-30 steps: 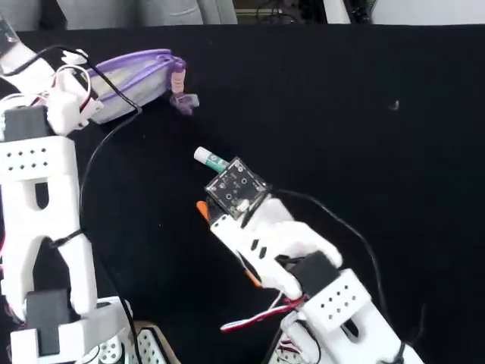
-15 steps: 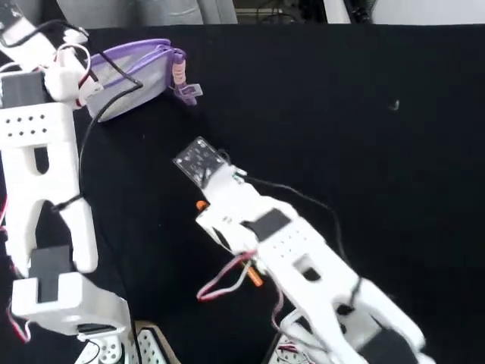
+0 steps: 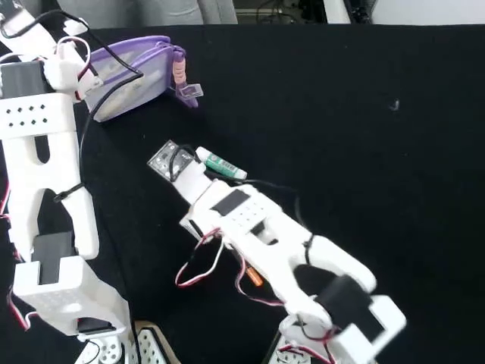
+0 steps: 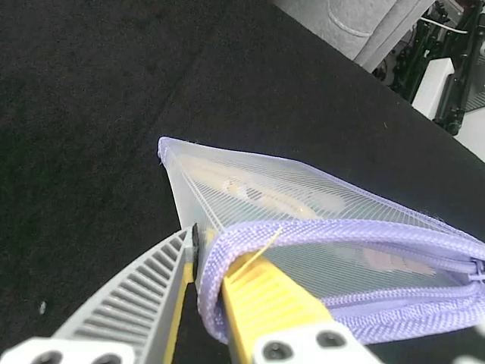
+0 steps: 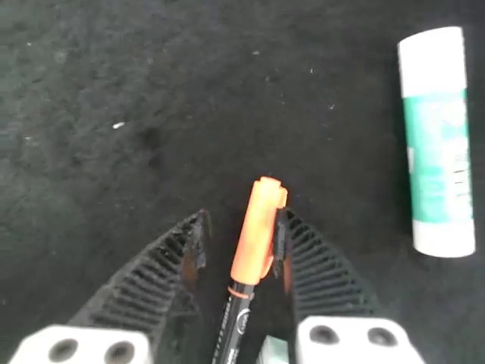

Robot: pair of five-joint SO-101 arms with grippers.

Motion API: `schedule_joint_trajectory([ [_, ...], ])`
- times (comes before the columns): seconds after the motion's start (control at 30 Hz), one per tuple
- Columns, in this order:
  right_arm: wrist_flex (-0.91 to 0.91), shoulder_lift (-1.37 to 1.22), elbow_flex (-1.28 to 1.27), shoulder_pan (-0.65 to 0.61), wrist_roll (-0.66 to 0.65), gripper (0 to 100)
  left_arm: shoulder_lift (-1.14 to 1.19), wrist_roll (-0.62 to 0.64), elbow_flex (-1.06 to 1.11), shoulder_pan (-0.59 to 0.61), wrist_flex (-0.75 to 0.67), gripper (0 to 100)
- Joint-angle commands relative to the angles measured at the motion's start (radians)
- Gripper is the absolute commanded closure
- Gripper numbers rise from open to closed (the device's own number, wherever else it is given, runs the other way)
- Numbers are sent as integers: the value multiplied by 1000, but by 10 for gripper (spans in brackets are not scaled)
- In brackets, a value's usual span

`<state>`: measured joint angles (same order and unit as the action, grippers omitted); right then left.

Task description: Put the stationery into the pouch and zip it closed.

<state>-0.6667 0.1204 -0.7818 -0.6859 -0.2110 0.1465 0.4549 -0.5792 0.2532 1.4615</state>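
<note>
Now the right gripper (image 5: 239, 221) stands open around the orange marker (image 5: 254, 235), which lies near the glue stick (image 5: 436, 140). I think it should centre the marker and close firmly before lifting. At the far left, the left gripper (image 4: 206, 246) is clenched on the pouch (image 4: 303, 201) rim.

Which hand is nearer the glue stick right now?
Right. The right hand sits just beside the glue stick, with the orange marker between its open fingers. The left hand is well away, shut on the edge of the purple pouch.
</note>
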Motion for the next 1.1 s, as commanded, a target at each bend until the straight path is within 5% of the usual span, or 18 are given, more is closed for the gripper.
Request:
schedule_joint_trajectory([
  [0.0, 17, -82, 94, -6, 3, 840, 34, -8, 4, 10, 6, 972],
  [0.33, -130, -251, 283, 14, 6, 842, 34, -8, 5, 12, 6, 971],
  [0.5, -184, -298, 343, 23, 9, 982, 34, -8, 7, 10, 6, 971],
  [0.67, -186, -302, 344, 31, 3, 988, 31, -8, 7, 7, 6, 971],
  [0.9, -244, -255, 358, 158, 9, 987, 25, -8, -24, -18, 14, 971],
  [1.07, -261, -107, 297, 238, 6, 987, 25, -8, -159, -88, 153, 971],
])
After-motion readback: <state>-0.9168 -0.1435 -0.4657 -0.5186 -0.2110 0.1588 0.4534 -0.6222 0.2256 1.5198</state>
